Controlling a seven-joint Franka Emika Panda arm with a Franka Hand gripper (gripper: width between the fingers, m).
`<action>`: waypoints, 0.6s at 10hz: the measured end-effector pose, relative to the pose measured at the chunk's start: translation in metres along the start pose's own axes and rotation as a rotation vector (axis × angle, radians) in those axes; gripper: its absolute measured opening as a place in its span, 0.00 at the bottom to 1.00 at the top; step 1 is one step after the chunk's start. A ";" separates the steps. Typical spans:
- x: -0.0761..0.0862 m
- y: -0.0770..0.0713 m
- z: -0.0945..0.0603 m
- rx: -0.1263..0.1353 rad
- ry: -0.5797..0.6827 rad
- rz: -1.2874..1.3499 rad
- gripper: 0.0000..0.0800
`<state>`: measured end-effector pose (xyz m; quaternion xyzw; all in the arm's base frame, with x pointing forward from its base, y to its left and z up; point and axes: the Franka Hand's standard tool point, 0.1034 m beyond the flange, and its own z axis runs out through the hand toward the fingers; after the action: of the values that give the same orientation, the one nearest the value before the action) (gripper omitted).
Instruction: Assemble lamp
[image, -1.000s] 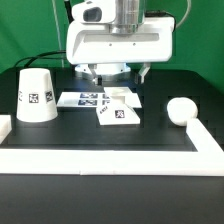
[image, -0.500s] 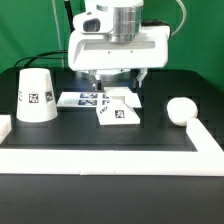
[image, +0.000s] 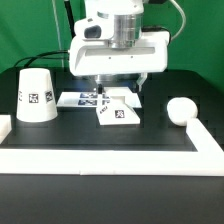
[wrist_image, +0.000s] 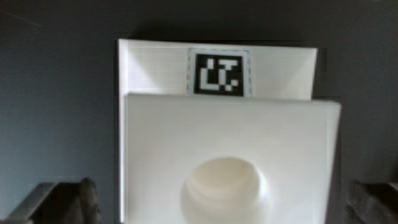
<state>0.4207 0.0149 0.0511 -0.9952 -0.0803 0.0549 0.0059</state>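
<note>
The white blocky lamp base lies on the black table at the middle, a square tag on its front. In the wrist view the base fills the picture, with its tag and a round socket hollow. My gripper hangs above the base, its fingers showing below the white hand body. Its dark fingers stand wide apart on either side of the base, open and holding nothing. The white cone shade stands at the exterior view's left. The ball bulb lies at the exterior view's right.
The marker board lies flat just behind the base. A white raised rim borders the table's front and both sides. A green wall stands behind.
The hand has lowered a little toward the base. The base, shade and bulb have not moved.
</note>
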 end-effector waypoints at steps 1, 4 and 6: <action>-0.001 0.000 0.001 0.001 -0.003 0.001 0.87; 0.000 0.000 0.001 0.000 -0.003 -0.001 0.67; 0.000 0.000 0.001 0.001 -0.003 -0.001 0.67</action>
<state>0.4204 0.0148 0.0501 -0.9951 -0.0810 0.0566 0.0061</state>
